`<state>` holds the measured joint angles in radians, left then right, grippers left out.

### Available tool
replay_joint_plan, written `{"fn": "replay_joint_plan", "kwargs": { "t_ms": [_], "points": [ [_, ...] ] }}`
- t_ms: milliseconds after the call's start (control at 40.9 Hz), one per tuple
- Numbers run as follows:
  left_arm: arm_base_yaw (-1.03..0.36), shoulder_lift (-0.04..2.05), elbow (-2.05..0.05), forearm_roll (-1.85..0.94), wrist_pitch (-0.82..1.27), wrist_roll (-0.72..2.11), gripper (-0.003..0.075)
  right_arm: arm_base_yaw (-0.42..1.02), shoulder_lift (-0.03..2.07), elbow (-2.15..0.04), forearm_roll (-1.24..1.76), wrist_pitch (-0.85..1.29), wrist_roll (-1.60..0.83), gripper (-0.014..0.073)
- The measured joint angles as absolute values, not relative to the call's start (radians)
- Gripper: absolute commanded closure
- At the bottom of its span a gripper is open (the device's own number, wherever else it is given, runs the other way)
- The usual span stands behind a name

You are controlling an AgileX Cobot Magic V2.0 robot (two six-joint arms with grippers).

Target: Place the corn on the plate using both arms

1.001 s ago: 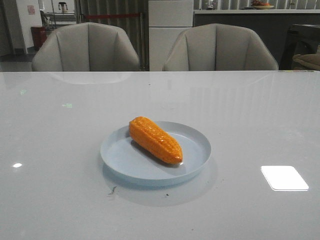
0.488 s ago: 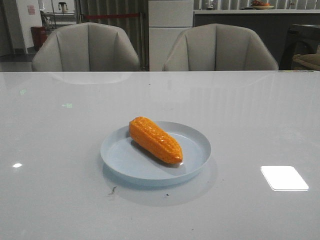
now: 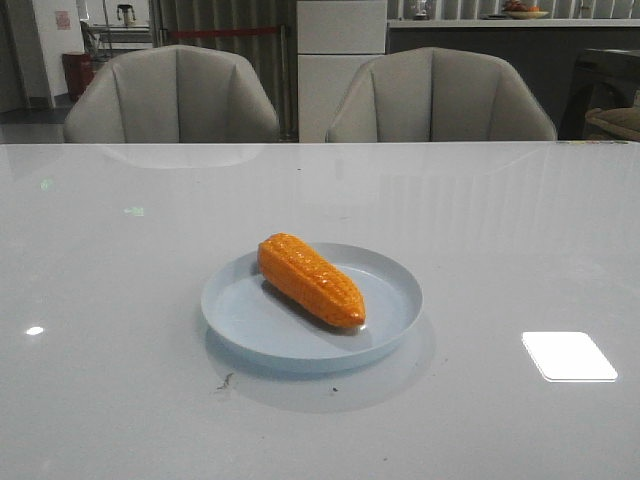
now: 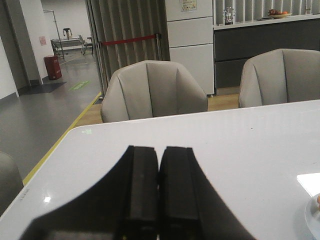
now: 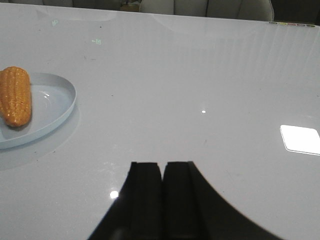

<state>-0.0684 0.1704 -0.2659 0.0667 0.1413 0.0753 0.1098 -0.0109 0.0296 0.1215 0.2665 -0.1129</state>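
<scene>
The orange corn [image 3: 311,280] lies diagonally across the pale blue plate [image 3: 392,322] in the middle of the white table, its tapered end toward the near right. The right wrist view shows the same corn [image 5: 15,95] resting on the plate [image 5: 55,107], well away from my right gripper [image 5: 162,165], whose black fingers are pressed together with nothing between them. My left gripper [image 4: 160,149] is also shut and empty above bare table; only a sliver of the plate's rim [image 4: 311,220] shows at the edge of that view. Neither gripper appears in the front view.
Two beige chairs [image 3: 172,95] [image 3: 440,97] stand behind the table's far edge. A bright rectangular light reflection [image 3: 568,356] lies on the table at the near right. The table's left edge [image 4: 47,155] shows in the left wrist view.
</scene>
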Motion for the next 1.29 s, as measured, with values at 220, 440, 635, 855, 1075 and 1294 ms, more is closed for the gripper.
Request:
{"fn": "replay_joint_plan", "kwargs": {
  "t_ms": [220,440,635,855,1075,1294],
  "points": [
    [-0.066,-0.005,-0.115,0.067,0.139,0.077,0.0631,0.11,-0.011,0.03,0.121,0.267,-0.113,0.0539],
    [-0.066,-0.005,-0.002,0.067,0.087,0.077,0.0631,0.11,-0.011,0.03,0.121,0.268,-0.113,0.0539],
    [-0.066,-0.005,0.007,0.056,0.095,0.079,0.0631,0.11,-0.011,0.03,0.121,0.27,-0.113,0.0539],
    [-0.066,-0.005,0.007,0.052,0.118,0.079,0.0631,0.11,-0.011,0.03,0.121,0.27,-0.113,0.0539],
    [-0.066,-0.005,0.007,0.052,0.118,0.079,0.0631,0.11,-0.011,0.03,0.121,0.27,-0.113,0.0539],
    [-0.066,-0.005,0.007,0.052,0.118,0.079,0.0631,0.11,-0.011,0.03,0.121,0.27,-0.113,0.0539]
  ]
}}
